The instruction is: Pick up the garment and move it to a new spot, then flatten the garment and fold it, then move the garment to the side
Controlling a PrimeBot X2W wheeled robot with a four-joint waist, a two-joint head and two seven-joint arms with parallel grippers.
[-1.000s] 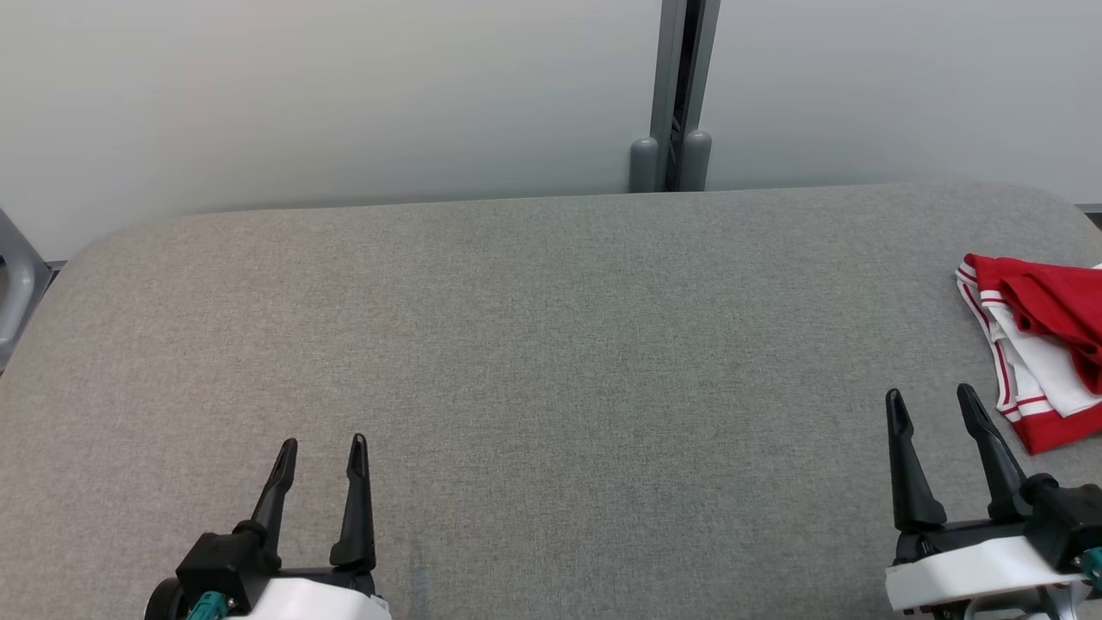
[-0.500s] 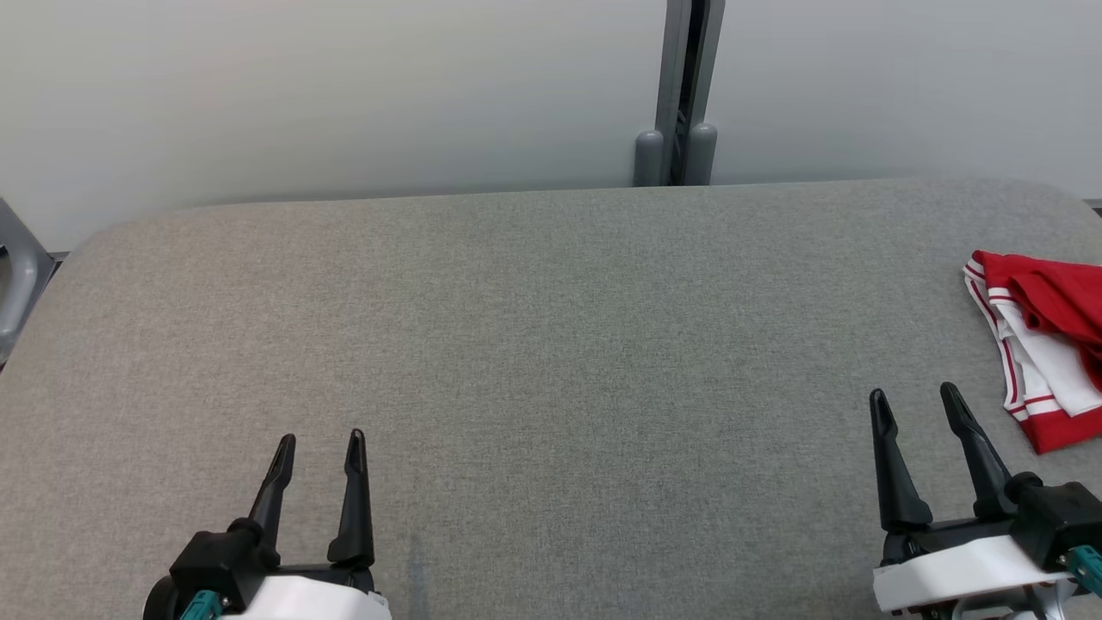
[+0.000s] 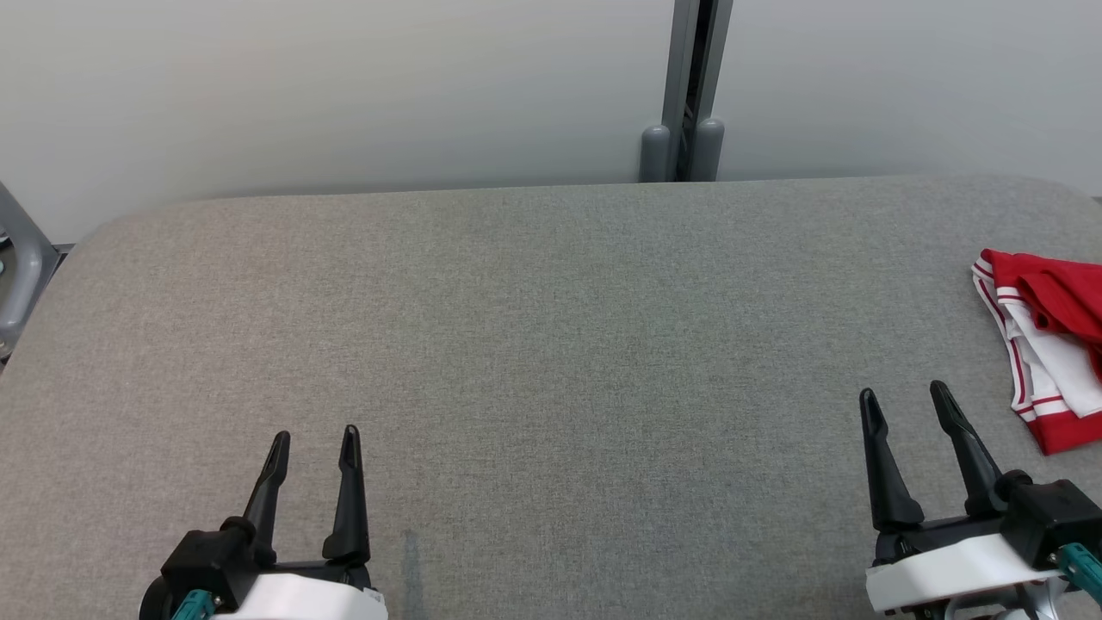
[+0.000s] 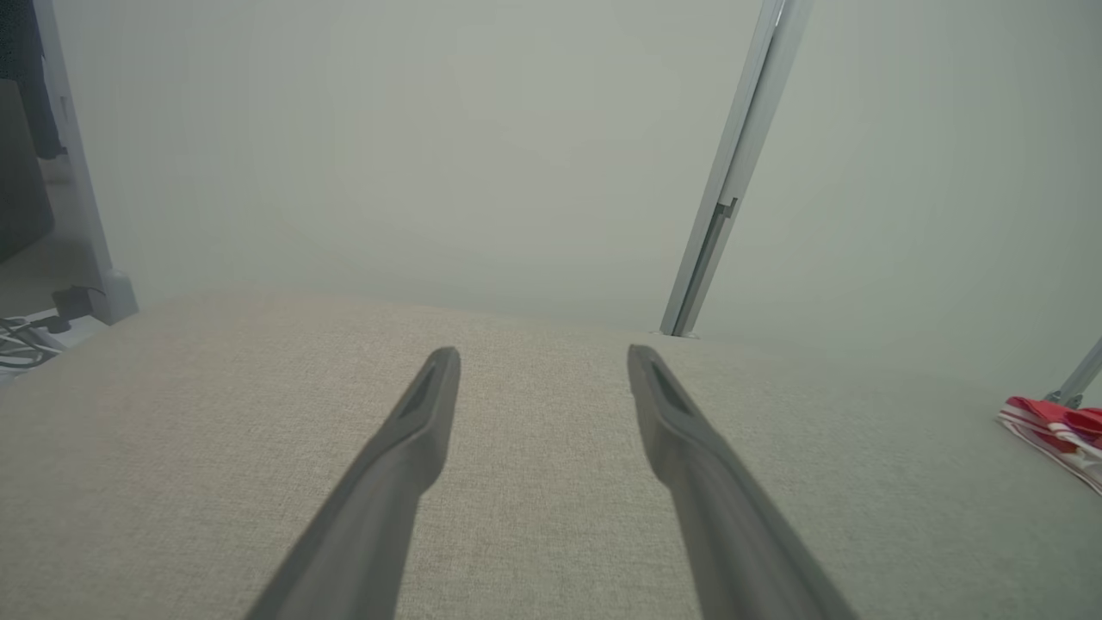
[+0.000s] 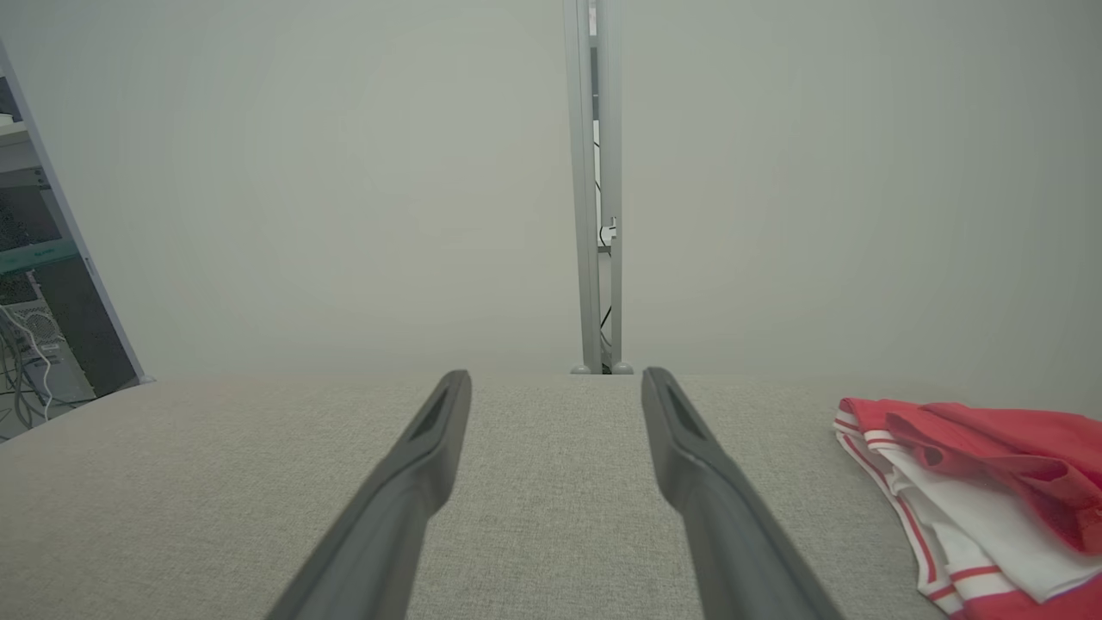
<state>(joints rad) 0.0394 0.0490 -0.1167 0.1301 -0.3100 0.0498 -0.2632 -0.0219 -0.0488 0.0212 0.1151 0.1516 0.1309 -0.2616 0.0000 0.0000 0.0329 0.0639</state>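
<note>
The garment (image 3: 1046, 344) is red and white with thin red stripes, lying folded in layers at the right edge of the grey padded table (image 3: 551, 344). It also shows in the right wrist view as the garment (image 5: 973, 499) at the lower right, and small at the far right as the garment (image 4: 1055, 430) in the left wrist view. My right gripper (image 3: 904, 400) stands open just left of the garment and nearer to me, apart from it. At the lower left my left gripper (image 3: 314, 439) is open over bare table, nothing between its fingers.
A pale partition wall with a grey upright post (image 3: 689, 86) runs behind the table's far edge. A grey frame piece (image 3: 17, 267) stands off the table's left corner. Shelving and cables (image 5: 34, 327) sit beyond the left side.
The head camera has shifted a little, so the garment sits farther right in the picture. Both grippers stay open and hold their places near the front edge.
</note>
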